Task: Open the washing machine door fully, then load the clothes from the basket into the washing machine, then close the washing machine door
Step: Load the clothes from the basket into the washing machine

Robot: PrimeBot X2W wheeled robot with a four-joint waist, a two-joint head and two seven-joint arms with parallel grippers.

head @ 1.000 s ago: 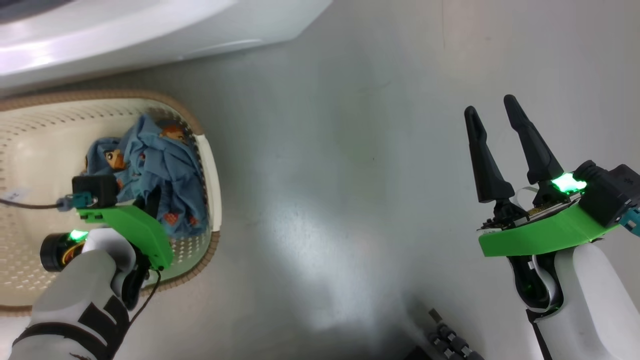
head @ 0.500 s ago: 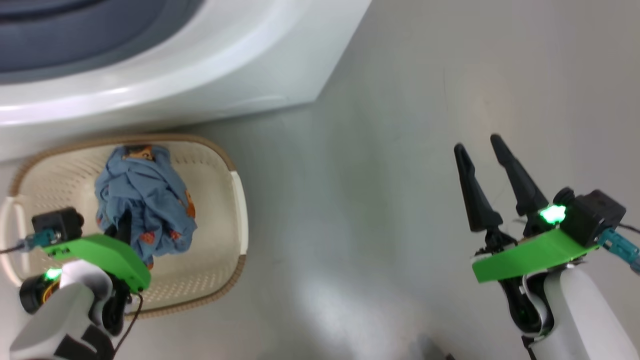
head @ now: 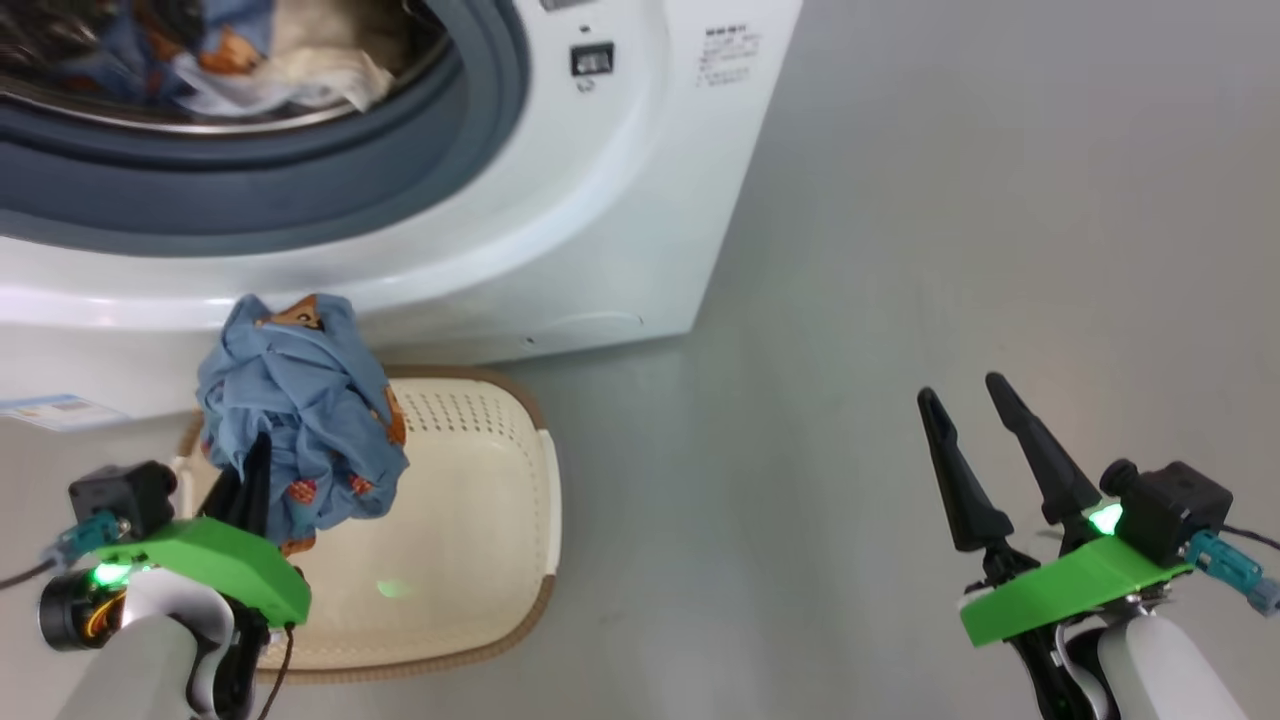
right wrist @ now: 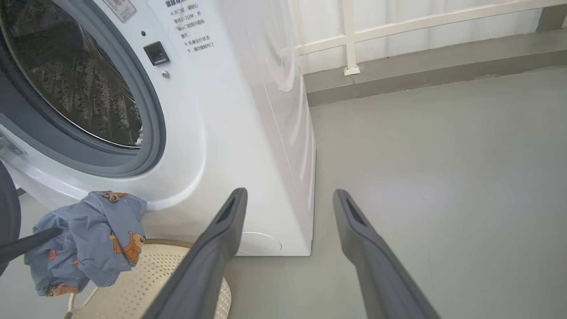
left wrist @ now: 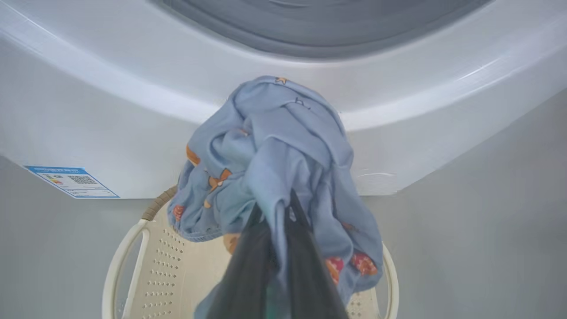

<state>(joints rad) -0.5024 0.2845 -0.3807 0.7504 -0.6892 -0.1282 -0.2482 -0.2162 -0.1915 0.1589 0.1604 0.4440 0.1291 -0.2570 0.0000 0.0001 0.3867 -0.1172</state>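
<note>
My left gripper (head: 252,460) is shut on a bunched blue garment with orange prints (head: 300,420), one of the clothes, and holds it above the cream basket (head: 500,560). In the left wrist view the garment (left wrist: 274,150) drapes over my left gripper (left wrist: 275,208), in front of the white washing machine (left wrist: 133,110). The washing machine (head: 600,200) has its mouth open, with blue and cream clothes (head: 250,50) in the drum. I cannot make out the door. My right gripper (head: 958,390) stands open and empty over the floor on the right, and is open in its own view (right wrist: 290,194).
A blue-grey rubber seal (head: 300,190) rings the drum opening. A blue label (left wrist: 71,181) sits low on the machine's front. Grey floor (head: 900,250) stretches to the right of the machine, with a white railing (right wrist: 350,40) on a low kerb behind.
The head camera has tilted up, bringing the drum into view. My left gripper has lifted the blue garment out of the basket. The right gripper stays open.
</note>
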